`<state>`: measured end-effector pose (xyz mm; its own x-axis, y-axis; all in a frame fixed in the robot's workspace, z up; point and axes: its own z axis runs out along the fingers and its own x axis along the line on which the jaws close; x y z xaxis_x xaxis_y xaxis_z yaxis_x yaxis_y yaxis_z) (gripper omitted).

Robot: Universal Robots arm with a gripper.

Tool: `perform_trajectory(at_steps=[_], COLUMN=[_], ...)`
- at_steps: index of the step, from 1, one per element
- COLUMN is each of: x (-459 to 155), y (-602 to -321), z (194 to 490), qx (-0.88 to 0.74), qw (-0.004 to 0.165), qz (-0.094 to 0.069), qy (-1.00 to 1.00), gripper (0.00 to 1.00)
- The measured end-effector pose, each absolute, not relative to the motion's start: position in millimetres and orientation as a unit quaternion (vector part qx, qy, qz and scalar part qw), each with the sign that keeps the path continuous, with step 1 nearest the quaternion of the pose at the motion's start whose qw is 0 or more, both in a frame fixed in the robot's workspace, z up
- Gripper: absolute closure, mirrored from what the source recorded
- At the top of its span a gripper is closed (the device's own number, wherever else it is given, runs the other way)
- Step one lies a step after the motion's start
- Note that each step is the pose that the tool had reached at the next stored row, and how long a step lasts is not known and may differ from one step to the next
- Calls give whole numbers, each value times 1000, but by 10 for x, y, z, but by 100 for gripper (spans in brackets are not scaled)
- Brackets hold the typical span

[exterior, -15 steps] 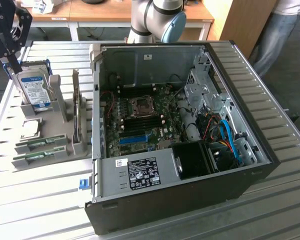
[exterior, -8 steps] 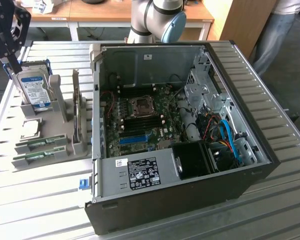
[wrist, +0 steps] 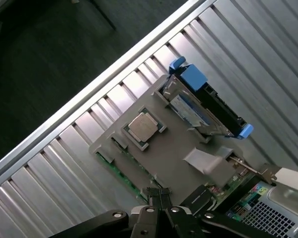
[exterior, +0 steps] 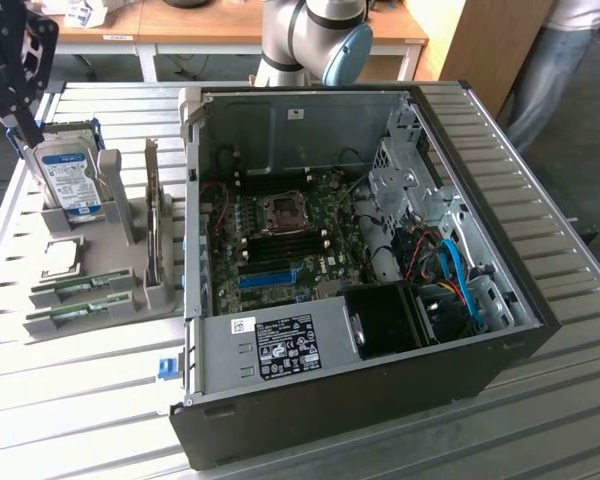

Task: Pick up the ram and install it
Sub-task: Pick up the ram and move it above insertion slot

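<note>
Exterior view: noted gripper (exterior: 24,128) up by top of hard drive (exterior: 68,182), at exterior view's left, fingers pressed together on nothing. Found two ram sticks (exterior: 80,290) seated on edge in low slots of grey holder (exterior: 120,265), just beside processor chip (exterior: 60,258), apart from gripper. Logged open computer case (exterior: 380,420) on exterior view's right, beside holder

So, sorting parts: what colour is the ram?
Green; the ram shows best in the exterior view.
</note>
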<state>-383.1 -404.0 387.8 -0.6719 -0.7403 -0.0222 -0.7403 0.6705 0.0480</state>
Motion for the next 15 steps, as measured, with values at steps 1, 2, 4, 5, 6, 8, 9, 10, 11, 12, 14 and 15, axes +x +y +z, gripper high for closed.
perform_trajectory(at_steps=[1,2,4,5,6,8,9,10,11,12,14,15], x=[-3831,-3831,-3831,-3831,-3831,-3831,-3831,-3831,-3831,-3831,-3831,-3831], y=[-4040,-4040,-4040,-4040,-4040,-4040,-4040,-4040,-4040,-4040,-4040,-4040], z=[3878,3878,3878,3878,3878,3878,3878,3878,3878,3878,3878,3878], qx=[-412,-419,-433,-440,-447,-461,-468,-475,-482,-489,-502,-509], qw=[0,0,0,-1,-1,-1,-1,-2,-2,-2,-2,-3], qz=[26,26,26,26,26,26,26,26,26,26,26,26], qy=[911,908,901,897,894,887,883,880,876,872,864,861], gripper=[89,89,89,89,89,89,89,89,89,89,89,89])
